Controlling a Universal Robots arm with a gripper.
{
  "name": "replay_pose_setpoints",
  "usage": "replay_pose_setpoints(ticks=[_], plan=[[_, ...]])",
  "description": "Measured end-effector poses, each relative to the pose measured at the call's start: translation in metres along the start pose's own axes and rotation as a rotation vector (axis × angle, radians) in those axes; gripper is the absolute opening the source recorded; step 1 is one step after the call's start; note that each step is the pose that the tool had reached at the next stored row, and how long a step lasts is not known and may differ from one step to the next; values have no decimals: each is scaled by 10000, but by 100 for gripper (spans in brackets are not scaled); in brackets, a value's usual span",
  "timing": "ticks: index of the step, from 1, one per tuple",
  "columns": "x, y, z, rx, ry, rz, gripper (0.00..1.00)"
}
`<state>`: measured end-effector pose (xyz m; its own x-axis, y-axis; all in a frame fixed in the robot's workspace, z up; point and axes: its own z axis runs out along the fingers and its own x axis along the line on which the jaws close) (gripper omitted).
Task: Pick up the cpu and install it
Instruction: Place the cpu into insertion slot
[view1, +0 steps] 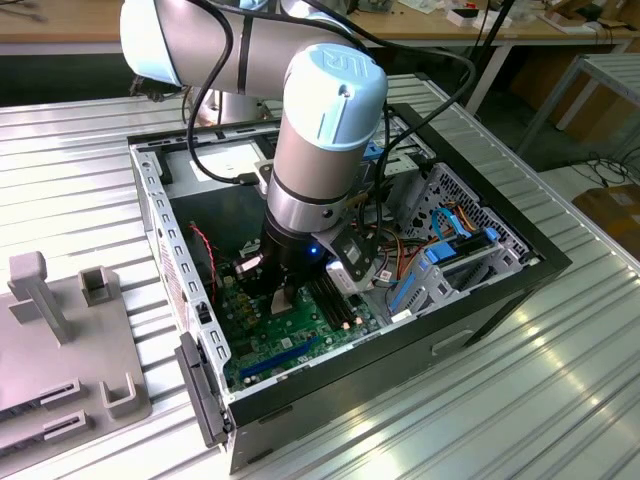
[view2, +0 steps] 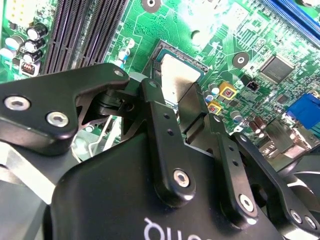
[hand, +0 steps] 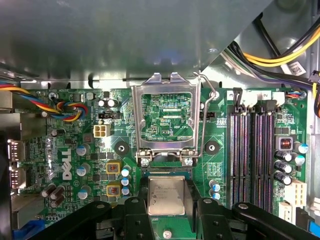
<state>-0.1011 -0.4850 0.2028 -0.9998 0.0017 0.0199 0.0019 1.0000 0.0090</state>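
The cpu (hand: 166, 196), a flat grey square chip, lies low over the socket (hand: 166, 173) on the green motherboard (hand: 75, 150). In both wrist views my gripper (hand: 166, 192) is shut on it, one black finger (hand: 142, 200) against each of two opposite edges. The second wrist view shows the cpu (view2: 174, 75) level with the socket's dark rim (view2: 159, 50), partly covered by a finger (view2: 194, 102). Beyond the socket, the silver load plate (hand: 167, 90) is swung open with its lever (hand: 207, 95) raised. In the exterior view my gripper (view1: 283, 300) reaches down inside the computer case (view1: 450, 300).
Long black memory slots (hand: 252, 155) run beside the socket. Bundled coloured cables (hand: 65, 107) and yellow-black cables (hand: 280, 55) hang near the case walls. A blue-clipped drive cage (view1: 450, 255) sits at the case's right side. A grey fixture (view1: 60, 340) sits on the slatted table at the exterior view's left.
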Motion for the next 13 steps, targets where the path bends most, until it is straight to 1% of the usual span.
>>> replay_pose_setpoints(ticks=[3, 13], plan=[[0, 0, -1, 2, 2, -52, 39], [-11, 0, 0, 4, 3, -53, 39]])
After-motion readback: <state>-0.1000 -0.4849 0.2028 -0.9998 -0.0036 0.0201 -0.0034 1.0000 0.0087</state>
